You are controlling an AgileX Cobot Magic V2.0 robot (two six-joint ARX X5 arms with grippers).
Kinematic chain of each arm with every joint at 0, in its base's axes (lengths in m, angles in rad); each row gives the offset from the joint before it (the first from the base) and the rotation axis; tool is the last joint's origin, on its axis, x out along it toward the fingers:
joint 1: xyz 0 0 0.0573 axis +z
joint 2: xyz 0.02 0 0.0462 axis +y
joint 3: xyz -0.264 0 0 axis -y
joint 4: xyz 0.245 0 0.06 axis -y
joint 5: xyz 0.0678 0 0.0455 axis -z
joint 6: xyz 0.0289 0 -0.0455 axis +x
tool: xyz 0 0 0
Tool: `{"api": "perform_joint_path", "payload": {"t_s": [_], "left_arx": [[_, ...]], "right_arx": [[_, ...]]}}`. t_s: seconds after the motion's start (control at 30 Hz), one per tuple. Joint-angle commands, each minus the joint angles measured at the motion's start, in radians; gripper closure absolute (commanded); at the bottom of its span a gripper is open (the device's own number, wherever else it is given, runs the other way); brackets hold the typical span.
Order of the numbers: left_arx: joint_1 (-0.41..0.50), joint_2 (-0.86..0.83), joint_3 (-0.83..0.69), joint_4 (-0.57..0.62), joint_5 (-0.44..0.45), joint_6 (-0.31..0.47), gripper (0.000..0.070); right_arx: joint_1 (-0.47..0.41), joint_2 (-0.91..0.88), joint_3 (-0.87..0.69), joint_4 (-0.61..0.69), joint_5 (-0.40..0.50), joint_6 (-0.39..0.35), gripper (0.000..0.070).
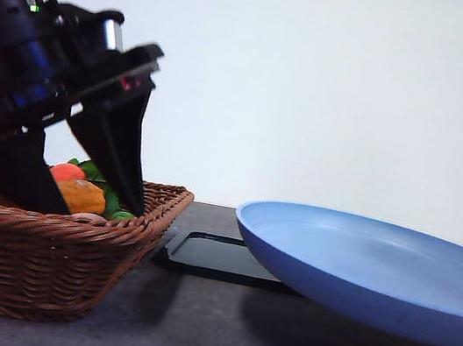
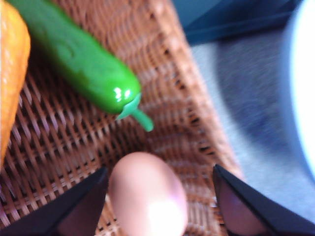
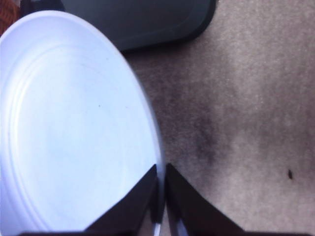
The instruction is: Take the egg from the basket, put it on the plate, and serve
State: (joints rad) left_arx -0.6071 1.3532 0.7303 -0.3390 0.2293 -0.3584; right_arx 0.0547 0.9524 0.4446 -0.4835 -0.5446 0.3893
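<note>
Left wrist view — our left gripper (image 2: 160,196) spread wide around the egg (image 2: 147,194) in the basket (image 2: 192,118), no readable writing, our right gripper (image 3: 161,189) clamped on the plate (image 3: 69,123) rim — lifted beside the basket.

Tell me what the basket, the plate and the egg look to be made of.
Basket: woven brown wicker, visible strands and braided rim. Plate: smooth matte light blue, likely plastic or melamine; no glare. Egg: smooth pinkish-brown with a soft sheen, real or imitation cannot be told.
</note>
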Motion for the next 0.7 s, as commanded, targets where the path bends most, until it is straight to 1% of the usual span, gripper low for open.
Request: {"api": "perform_joint_path", "payload": {"t_s": [0.0, 0.13, 0.5, 0.67], "left_arx": [[-0.010, 0.019, 0.017, -0.002, -0.015, 0.000, 0.0276], [-0.010, 0.024, 0.017, -0.021, -0.050, 0.006, 0.0276], [-0.010, 0.046, 0.017, -0.039, -0.050, 0.017, 0.0279], [-0.010, 0.061, 0.017, -0.043, -0.050, 0.018, 0.0326]], "right_arx": [[0.000, 0.005, 0.016, 0.007, -0.004, -0.016, 0.0700], [0.000, 0.005, 0.016, 0.007, -0.004, -0.019, 0.0700], [0.000, 0.005, 0.016, 0.007, -0.004, -0.028, 0.0700], [0.000, 0.005, 0.016, 0.004, -0.004, -0.031, 0.0700]]}}
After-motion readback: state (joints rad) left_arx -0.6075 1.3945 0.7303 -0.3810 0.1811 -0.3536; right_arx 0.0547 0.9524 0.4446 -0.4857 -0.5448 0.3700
